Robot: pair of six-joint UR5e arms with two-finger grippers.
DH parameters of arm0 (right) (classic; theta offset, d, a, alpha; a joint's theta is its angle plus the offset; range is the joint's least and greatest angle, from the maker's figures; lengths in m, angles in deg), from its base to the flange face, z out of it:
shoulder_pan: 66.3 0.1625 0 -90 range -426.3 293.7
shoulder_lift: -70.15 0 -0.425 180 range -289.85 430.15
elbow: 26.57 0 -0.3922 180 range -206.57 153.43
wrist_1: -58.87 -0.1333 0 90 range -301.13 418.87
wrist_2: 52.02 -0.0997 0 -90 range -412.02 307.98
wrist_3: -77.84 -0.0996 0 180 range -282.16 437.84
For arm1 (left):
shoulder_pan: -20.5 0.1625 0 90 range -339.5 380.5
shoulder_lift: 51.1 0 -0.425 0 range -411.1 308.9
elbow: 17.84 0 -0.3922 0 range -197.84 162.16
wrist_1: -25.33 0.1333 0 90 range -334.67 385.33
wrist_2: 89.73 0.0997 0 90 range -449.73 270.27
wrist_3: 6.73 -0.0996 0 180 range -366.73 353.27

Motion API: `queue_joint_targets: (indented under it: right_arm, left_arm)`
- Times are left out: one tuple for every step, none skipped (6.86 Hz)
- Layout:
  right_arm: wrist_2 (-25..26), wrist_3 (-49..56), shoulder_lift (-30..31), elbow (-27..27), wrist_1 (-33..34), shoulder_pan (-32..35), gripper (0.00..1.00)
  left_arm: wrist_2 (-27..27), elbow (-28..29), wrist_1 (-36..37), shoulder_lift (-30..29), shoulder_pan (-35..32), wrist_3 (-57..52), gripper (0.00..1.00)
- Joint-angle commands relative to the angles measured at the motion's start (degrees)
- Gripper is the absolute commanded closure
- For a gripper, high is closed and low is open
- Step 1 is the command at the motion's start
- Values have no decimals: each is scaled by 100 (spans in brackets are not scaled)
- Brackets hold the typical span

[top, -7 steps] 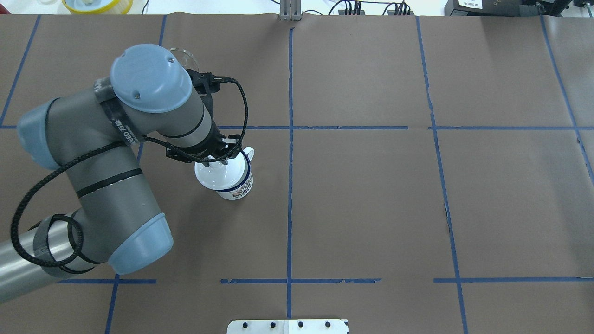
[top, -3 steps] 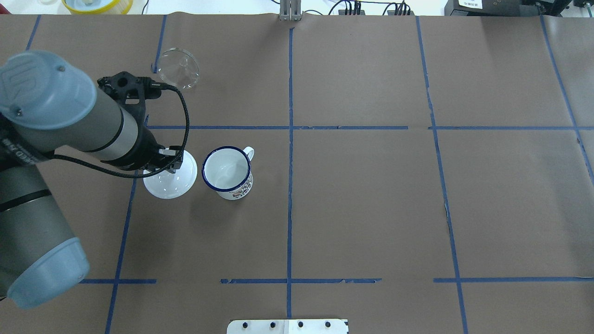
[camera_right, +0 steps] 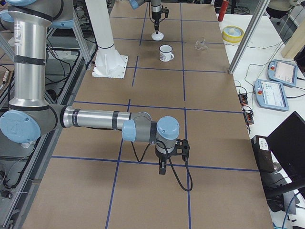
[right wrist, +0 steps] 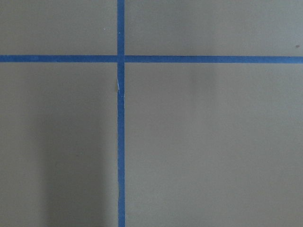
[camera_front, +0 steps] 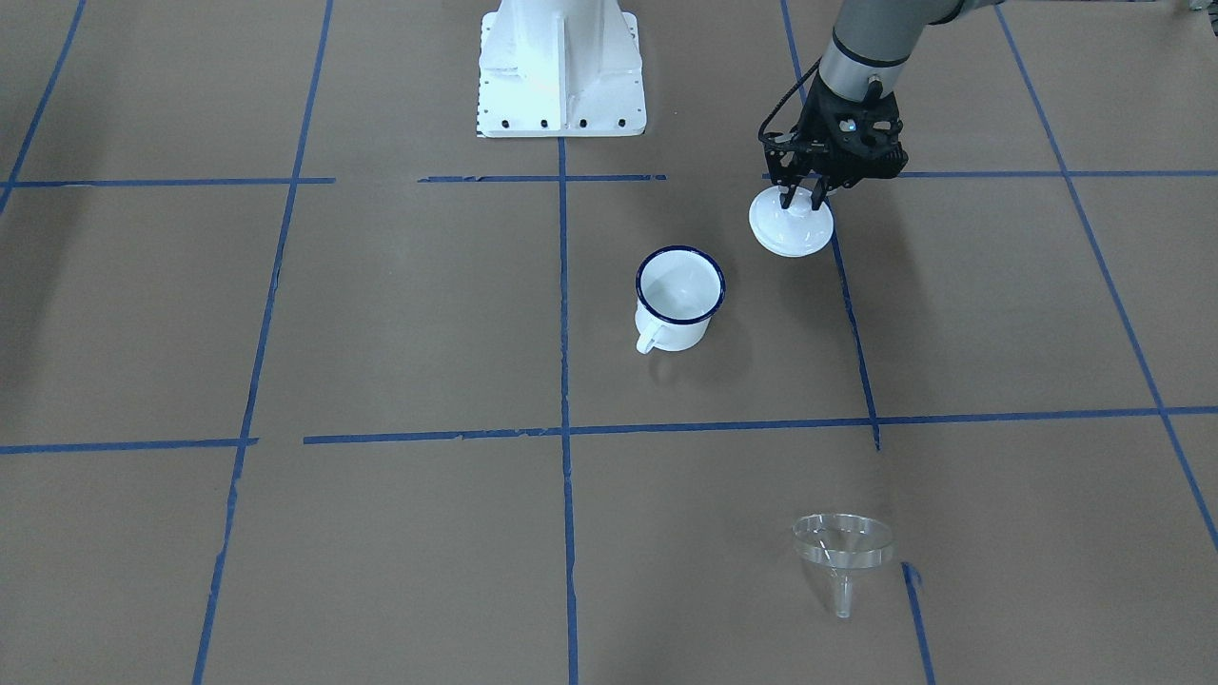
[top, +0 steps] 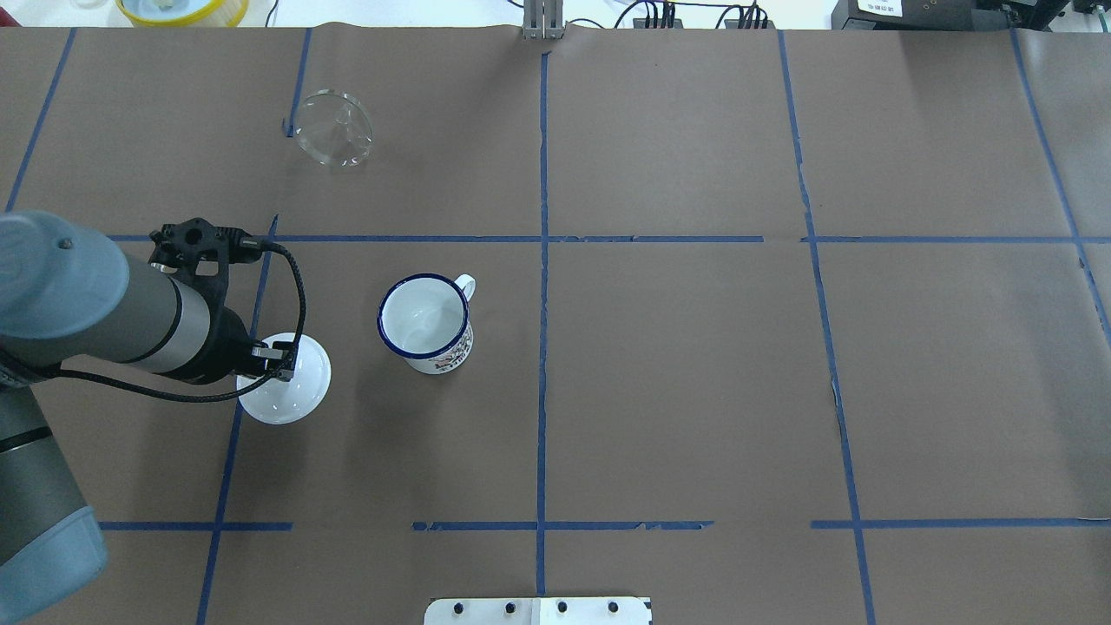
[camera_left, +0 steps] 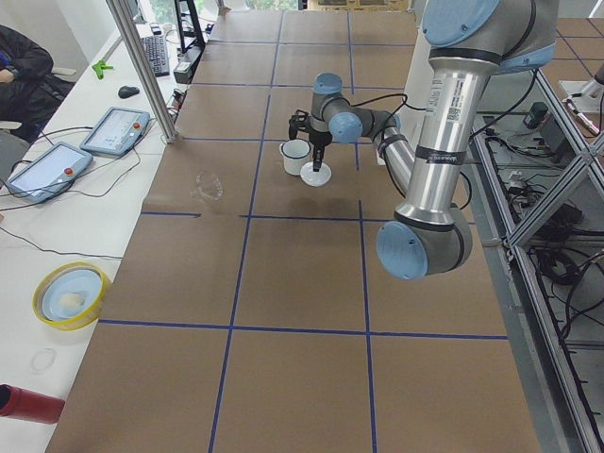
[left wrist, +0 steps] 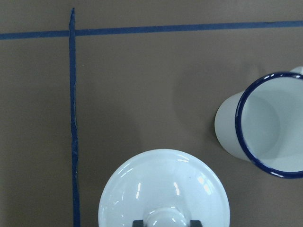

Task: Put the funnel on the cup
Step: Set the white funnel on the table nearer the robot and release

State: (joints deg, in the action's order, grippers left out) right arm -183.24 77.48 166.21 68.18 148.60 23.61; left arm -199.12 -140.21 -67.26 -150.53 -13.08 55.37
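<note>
The cup [top: 425,323], a white enamel mug with a dark blue rim, stands upright and uncovered left of the table's middle; it also shows in the front view [camera_front: 679,297] and the left wrist view [left wrist: 267,124]. The clear funnel [top: 334,128] lies on its side at the far left, apart from everything [camera_front: 843,544]. My left gripper [top: 273,358] is shut on the knob of a round white lid [top: 286,392], well above the paper, left of the cup. My right gripper [camera_right: 163,168] shows clearly only in the exterior right view, far from the cup; I cannot tell whether it is open.
Brown paper with blue tape lines [top: 542,260] covers the table. The robot's white base plate [camera_front: 561,67] stands on the near edge. A yellow-rimmed bowl [top: 182,9] sits beyond the far left edge. Teach pendants [camera_left: 113,132] lie on the side bench.
My left gripper lifted the white lid off the cup and carried it left and toward the robot's side. The cup now stands uncovered. The funnel has not moved.
</note>
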Motion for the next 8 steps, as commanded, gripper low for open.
queue_joint_targets:
  right_arm:
    - [0,0,0,0,0,0,0]
    - [0,0,0,0,0,0,0]
    - [0,0,0,0,0,0,0]
    - [0,0,0,0,0,0,0]
    - [0,0,0,0,0,0,0]
    - [0,0,0,0,0,0,0]
    - [0,0,0,0,0,0,0]
    - [0,0,0,0,0,0,0]
  left_arm:
    - [128,711,-759,179,193,21,100]
    - [129,862,-743,22,263,30,100]
    - [129,881,-743,3,281,30,100]
    - [129,881,-743,3,290,39,100]
    - [129,916,-734,3,299,39,100]
    - [129,925,-734,-23,308,39,89]
    - [129,942,-734,-40,308,39,42]
    - [129,934,-725,-102,308,48,0]
